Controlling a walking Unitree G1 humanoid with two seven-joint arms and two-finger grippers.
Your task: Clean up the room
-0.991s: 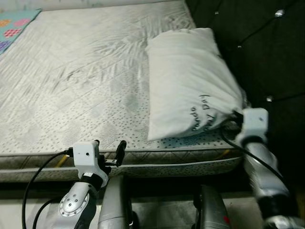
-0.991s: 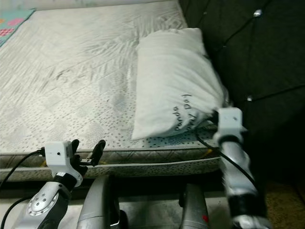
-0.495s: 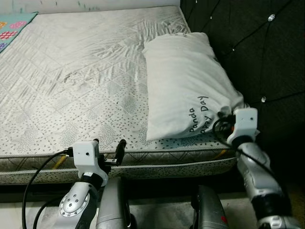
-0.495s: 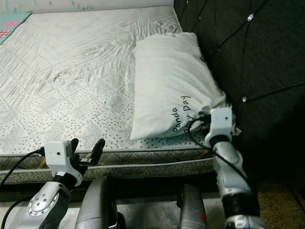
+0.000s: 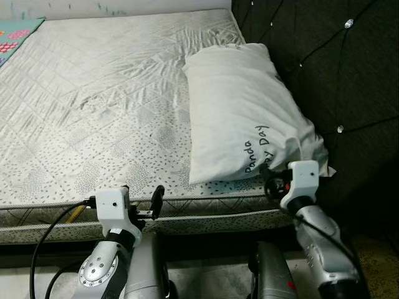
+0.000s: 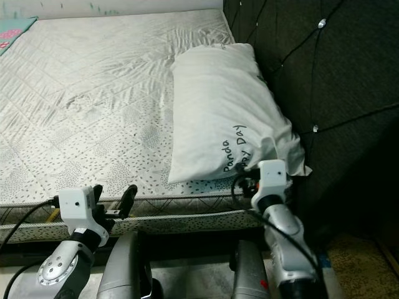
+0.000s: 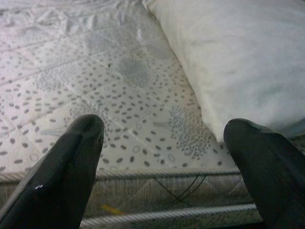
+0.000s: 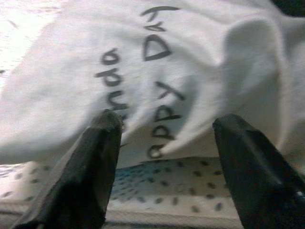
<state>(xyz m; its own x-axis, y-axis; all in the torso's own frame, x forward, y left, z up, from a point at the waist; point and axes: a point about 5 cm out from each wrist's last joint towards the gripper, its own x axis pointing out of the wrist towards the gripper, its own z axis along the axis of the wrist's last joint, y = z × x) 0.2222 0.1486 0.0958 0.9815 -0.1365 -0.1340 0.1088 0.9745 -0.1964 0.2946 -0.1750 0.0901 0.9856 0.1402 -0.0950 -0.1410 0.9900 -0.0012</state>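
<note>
Pillow point(image 5: 243, 112), white and printed with dark lettering, lies on the bare quilted mattress point(image 5: 93, 106) along its headboard edge, one long side against the dark tufted headboard point(image 5: 330, 68), its lettered end reaching almost to the mattress's near edge at the near headboard-side corner; the right gripper point(image 8: 167, 157) sits just in front of that lettered end, its two black fingers spread wide with nothing between them, the cloth close ahead but apart from the tips as far as the wrist view shows; the left gripper point(image 7: 167, 157) hovers at the near edge of the mattress, well along from the pillow, its fingers likewise parted and empty, pointing across the dotted quilting toward the pillow's side; a patterned cloth point(image 5: 19, 38) peeks in at the far corner away from the headboard. Judging from this, the pillow looks roughly placed, so the risks are small ones: if the right gripper pushes forward it may snag the loose case corner point(image 5: 315, 149) and drag the pillow askew or off the near edge; a pinch on thin fabric alone would lift only the case and let the filling slump; and the right arm's cable point(image 5: 274, 180) hangs close to the mattress piping, where it could catch as the arm moves.
</note>
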